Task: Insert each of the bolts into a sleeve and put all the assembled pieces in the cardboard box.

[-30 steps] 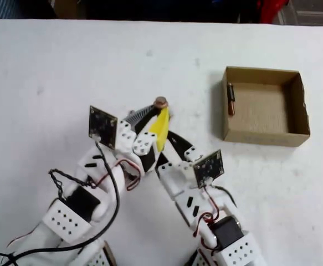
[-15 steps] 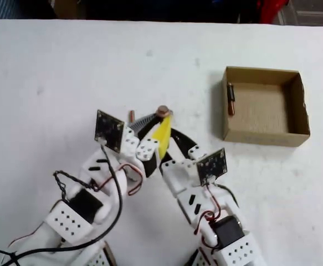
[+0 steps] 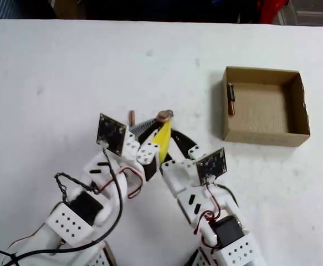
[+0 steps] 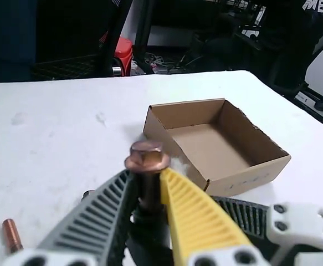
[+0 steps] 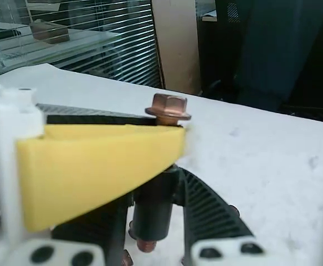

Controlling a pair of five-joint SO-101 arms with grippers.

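My left gripper [image 4: 148, 183], with one grey and one yellow finger, is shut on a copper bolt [image 4: 147, 159] just below its hex head. The bolt stands upright, and its shank runs down into a black sleeve [image 5: 153, 206]. My right gripper [image 5: 153, 217] is shut on that sleeve with its black fingers, and the bolt's tip shows below it. In the high view both grippers meet at the bolt [image 3: 162, 116], left of the cardboard box [image 3: 263, 136]. A second copper bolt [image 3: 132, 117] lies loose on the table beside the left gripper.
The cardboard box [image 4: 244, 176] is open at the top and holds one assembled piece [image 3: 231, 98] against its left wall. The white table stretches wide to the left and back. Dark furniture stands beyond the table's far edge.
The left gripper, with the bolt, has drawn back a little toward the near edge. The loose bolt on the table has come into sight behind the left wrist.
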